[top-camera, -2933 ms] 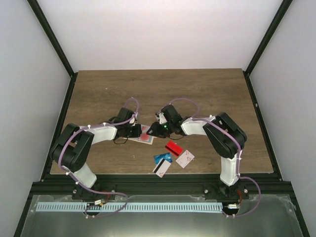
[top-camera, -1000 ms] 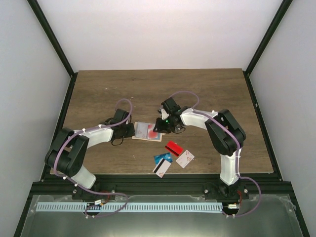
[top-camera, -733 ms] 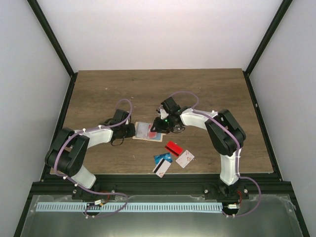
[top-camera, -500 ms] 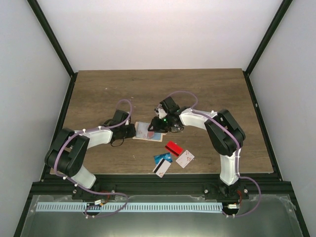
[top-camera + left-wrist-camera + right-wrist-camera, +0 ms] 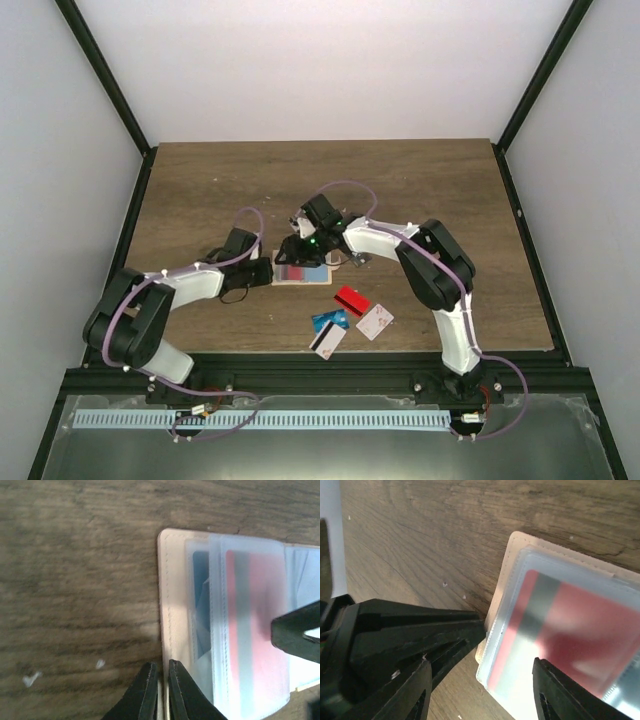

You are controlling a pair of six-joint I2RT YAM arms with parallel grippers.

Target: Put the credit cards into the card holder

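The beige card holder (image 5: 312, 277) lies open on the table, its clear sleeves facing up. One sleeve holds a blue card (image 5: 201, 600), another a red card (image 5: 260, 630). My left gripper (image 5: 163, 669) is shut on the holder's (image 5: 172, 580) left beige edge. My right gripper (image 5: 480, 682) hangs open over the sleeve's corner, one finger on each side, gripping nothing. From the right wrist, the red card (image 5: 575, 625) shows inside the sleeve. Loose credit cards lie nearer the front: a red one (image 5: 351, 299), a blue one (image 5: 328, 321), a white one with a black stripe (image 5: 327, 340) and a white one with a red dot (image 5: 375, 321).
The wooden table (image 5: 420, 190) is fenced by a black frame. Both arms reach in toward the middle, their fingertips close together at the holder. My left fingers (image 5: 420, 630) show as dark bars in the right wrist view.
My right gripper has moved left over the holder and opened wide. The left gripper stays shut on the holder's edge, moving a little left and toward the front.
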